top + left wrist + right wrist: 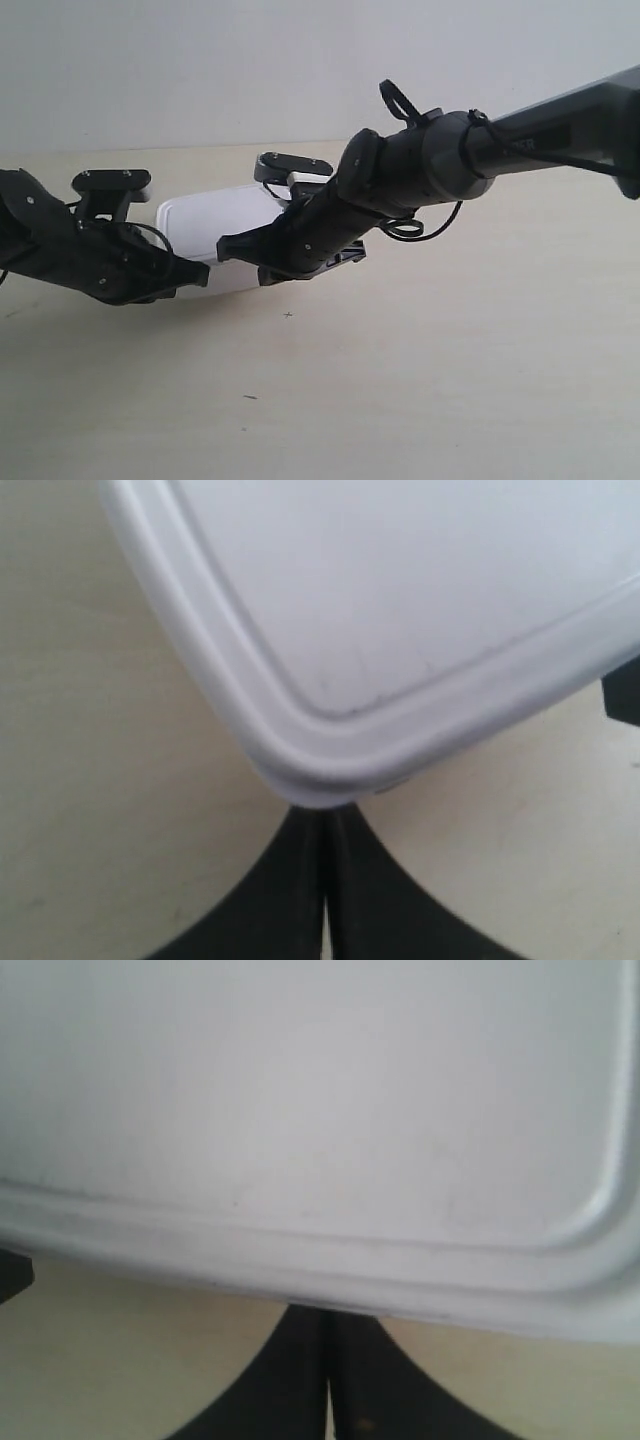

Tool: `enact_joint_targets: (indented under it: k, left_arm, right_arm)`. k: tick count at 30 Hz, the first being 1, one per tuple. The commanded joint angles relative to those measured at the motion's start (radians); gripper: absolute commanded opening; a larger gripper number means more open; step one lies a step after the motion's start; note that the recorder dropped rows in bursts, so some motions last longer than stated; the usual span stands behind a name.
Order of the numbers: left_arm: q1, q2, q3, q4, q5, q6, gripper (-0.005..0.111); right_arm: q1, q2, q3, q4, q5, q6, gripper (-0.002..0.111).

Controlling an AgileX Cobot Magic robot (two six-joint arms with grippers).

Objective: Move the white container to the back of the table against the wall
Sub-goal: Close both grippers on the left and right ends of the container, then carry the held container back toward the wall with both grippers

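Twin pushers at work: on the near side of the white container (225, 215), two black grippers meet its front rim on the pale table (420, 400). The left gripper (327, 825) has its jaws pressed together with nothing between them, and its joined tips sit at a rounded corner of the container. The right gripper (329, 1318) is likewise closed and empty, and sits at the long lidded edge beside that corner. The container lies flat on the table, partly hidden behind the arm at the exterior view's right (430, 160). A strip of bare table separates the container's far side from the wall (250, 70).

The job looks unfinished: the box has to slide away until its far edge touches the wall. A clean push probably calls for both closed tips to advance together, low against the rim, so the container travels straight. The corner contact seems likelier to slip and turn it. Whether the tips touch the rim or sit just under it cannot be told.
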Motion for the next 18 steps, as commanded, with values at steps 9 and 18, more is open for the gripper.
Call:
enact_joint_targets:
  k: [9,18]
  left_arm:
    - [-0.005,0.062,-0.074,0.003,-0.068,0.013,0.0]
    - [-0.005,0.113,-0.149,0.011,-0.063,0.013,0.0]
  right_arm:
    - [-0.013,0.025,-0.031,-0.081,-0.022,-0.001,0.0]
    - [-0.045,0.068,-0.103,-0.129,-0.017,0.001,0.0]
